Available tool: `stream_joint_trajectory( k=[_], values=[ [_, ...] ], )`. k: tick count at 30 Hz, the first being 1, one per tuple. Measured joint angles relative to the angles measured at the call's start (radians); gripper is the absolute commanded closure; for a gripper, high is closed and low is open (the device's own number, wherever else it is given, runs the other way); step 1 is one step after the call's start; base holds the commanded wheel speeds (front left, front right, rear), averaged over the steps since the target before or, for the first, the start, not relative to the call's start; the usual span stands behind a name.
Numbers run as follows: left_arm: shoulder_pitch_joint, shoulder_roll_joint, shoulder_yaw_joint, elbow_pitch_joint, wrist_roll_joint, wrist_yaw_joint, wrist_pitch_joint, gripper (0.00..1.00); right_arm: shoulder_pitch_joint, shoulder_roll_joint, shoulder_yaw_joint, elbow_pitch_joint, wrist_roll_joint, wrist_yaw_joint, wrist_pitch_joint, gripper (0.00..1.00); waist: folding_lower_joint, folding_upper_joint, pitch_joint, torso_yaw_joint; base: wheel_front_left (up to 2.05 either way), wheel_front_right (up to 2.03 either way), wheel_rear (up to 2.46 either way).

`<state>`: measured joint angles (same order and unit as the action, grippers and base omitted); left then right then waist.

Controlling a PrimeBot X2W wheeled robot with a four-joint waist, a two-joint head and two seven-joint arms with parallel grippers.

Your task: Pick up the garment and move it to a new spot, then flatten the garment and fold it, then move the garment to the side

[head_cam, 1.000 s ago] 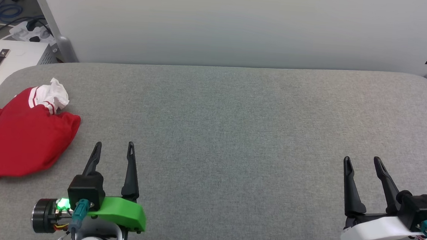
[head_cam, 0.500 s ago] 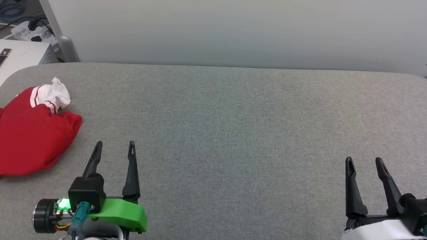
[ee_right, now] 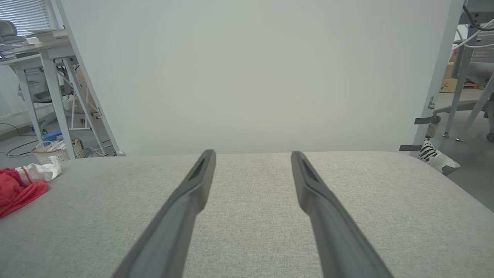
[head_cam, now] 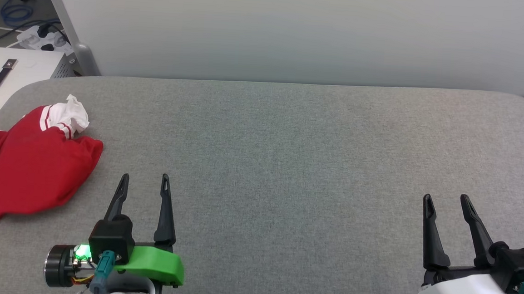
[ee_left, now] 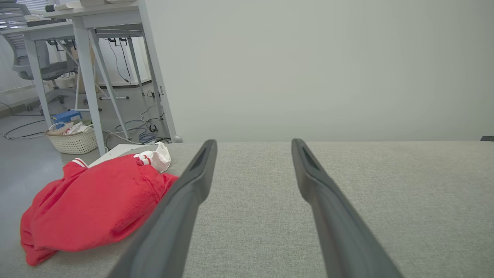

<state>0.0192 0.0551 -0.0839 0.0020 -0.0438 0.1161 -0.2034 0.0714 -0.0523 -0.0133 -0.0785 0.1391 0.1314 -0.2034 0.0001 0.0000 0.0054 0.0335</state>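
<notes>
The garment [head_cam: 28, 169] lies crumpled at the left end of the grey table [head_cam: 289, 144], red with a bunched white sleeve on its far side. It also shows in the left wrist view, garment [ee_left: 96, 204], and at the left edge of the right wrist view, garment [ee_right: 17, 189]. My left gripper [head_cam: 145, 183] hovers open and empty just right of the garment, apart from it. At the right end of the table my right gripper [head_cam: 446, 203] is open too, with nothing between its fingers.
A pale wall panel [head_cam: 296, 31] rises behind the table. A white case with a black handle [head_cam: 2, 76] stands off the table's left end. Cables and a power strip [head_cam: 36, 38] lie on the floor. A wicker basket [ee_left: 73, 141] sits under desks. A zebra-striped soft object shows at right.
The picture has shifted slightly right and down, which is the camera moving. Both grippers stay open; the garment has not moved on the table.
</notes>
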Motion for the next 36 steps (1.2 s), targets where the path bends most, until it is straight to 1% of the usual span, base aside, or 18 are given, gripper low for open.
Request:
stream_joint_trajectory(
  k=[7,17,27,36],
  values=[
    [0.001,0.0,-0.004,0.004,0.0,0.012,-0.015,0.0,0.009,0.0,-0.001,0.0,-0.012,0.0,-0.016,0.0,0.0,0.0,-0.001,0.003,0.0,0.0,0.0],
    [0.008,0.0,-0.014,0.016,0.003,0.013,-0.035,0.0,0.014,0.0,-0.003,0.001,-0.014,0.0,-0.035,0.0,0.0,0.0,-0.003,0.005,0.0,0.0,0.0],
    [0.015,0.0,-0.02,0.018,0.0,-0.007,-0.053,0.0,0.03,0.0,-0.006,0.004,-0.013,0.0,-0.049,0.0,0.0,0.0,-0.005,0.011,0.0,0.0,0.0],
    [0.016,0.0,-0.02,0.023,0.0,-0.015,-0.053,0.0,0.03,0.0,-0.006,0.011,-0.013,0.0,-0.049,0.0,0.0,0.0,-0.006,0.013,0.0,0.0,0.0]
  ],
)
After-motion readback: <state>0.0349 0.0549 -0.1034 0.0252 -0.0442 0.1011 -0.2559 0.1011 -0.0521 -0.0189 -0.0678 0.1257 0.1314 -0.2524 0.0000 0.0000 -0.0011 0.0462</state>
